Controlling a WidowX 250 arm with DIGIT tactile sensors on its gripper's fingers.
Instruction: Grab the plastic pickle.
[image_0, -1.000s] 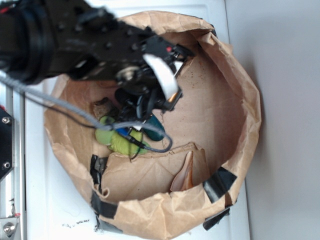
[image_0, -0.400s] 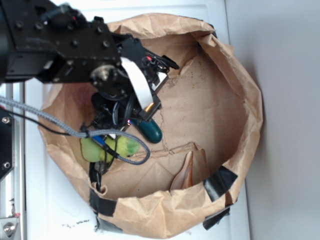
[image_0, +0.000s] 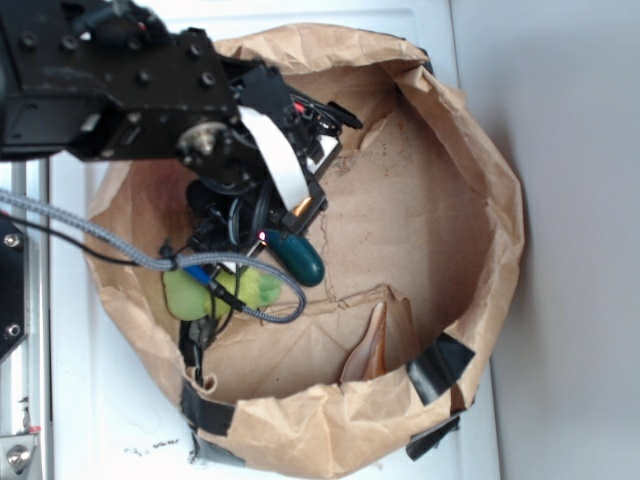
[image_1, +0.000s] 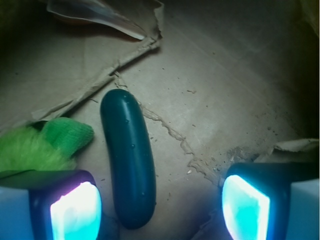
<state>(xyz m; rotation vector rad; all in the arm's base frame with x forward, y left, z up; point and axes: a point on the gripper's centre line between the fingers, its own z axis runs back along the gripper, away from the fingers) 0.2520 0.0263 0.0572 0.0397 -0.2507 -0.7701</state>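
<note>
Hidden in the exterior view beside the plastic pickle (image_0: 296, 258): part of the green plush toy (image_0: 215, 292), behind arm and cable (image_0: 150, 262). Fingertips cropped below in the wrist view.

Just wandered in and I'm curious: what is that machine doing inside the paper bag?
A black robot arm reaches into a brown paper bag. Its tool hangs open over a glossy dark teal plastic pickle, which lies on the bag floor nearer one finger, not yet gripped. A fuzzy lime-green plush toy lies beside it.
</note>
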